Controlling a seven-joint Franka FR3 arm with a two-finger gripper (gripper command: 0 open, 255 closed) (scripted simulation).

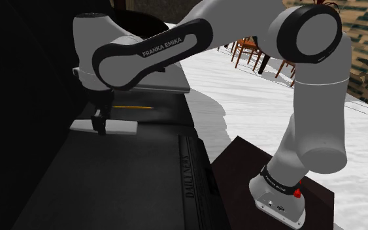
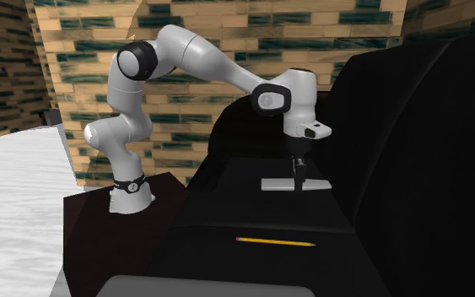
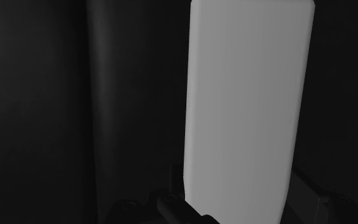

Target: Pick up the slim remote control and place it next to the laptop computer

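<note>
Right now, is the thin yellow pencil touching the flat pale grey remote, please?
Apart. The second exterior view shows a wide band of dark surface between the thin yellow pencil and the flat pale grey remote.

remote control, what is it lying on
The pale remote control lies on nothing; the gripper holds it above a dark surface, which shows all around it. The patch directly beneath is covered, so anything there cannot be seen.

Dim and murky up close, soft shadow across the pale floor point(image 1: 254, 104).
</note>
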